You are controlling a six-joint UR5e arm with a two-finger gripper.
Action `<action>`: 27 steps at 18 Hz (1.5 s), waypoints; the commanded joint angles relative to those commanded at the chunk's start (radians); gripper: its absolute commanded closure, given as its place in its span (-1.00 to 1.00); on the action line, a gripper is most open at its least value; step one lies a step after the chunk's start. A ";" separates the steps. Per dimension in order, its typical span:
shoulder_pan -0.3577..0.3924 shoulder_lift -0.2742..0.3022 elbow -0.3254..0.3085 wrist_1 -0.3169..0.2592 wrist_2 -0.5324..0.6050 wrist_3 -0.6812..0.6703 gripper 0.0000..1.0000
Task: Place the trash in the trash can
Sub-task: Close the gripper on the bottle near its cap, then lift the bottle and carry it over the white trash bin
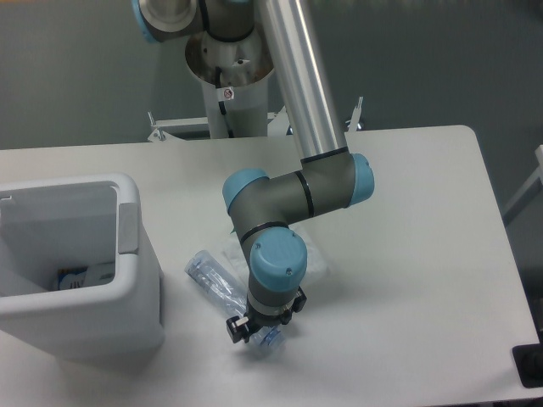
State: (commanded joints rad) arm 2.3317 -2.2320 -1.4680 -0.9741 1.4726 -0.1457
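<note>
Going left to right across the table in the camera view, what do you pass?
Trash can → plastic bottle lying on its side → claw at the bottle's cap end. The plastic bag overlaps the bottle and arm, so I leave it out.
</note>
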 joint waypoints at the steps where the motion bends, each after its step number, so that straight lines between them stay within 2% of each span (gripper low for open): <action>1: 0.000 0.000 0.000 0.000 -0.002 0.000 -0.32; 9: -0.002 0.012 0.002 0.000 -0.002 0.005 -0.26; 13: 0.008 0.101 0.023 0.005 -0.002 0.040 -0.27; 16: 0.046 0.184 0.076 0.011 -0.002 0.107 -0.27; 18: 0.075 0.247 0.115 0.067 -0.002 0.130 -0.27; 21: 0.089 0.291 0.147 0.222 -0.002 0.143 -0.27; 27: 0.065 0.366 0.227 0.252 -0.006 0.141 -0.28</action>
State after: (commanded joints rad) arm 2.3962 -1.8655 -1.2411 -0.7225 1.4665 -0.0046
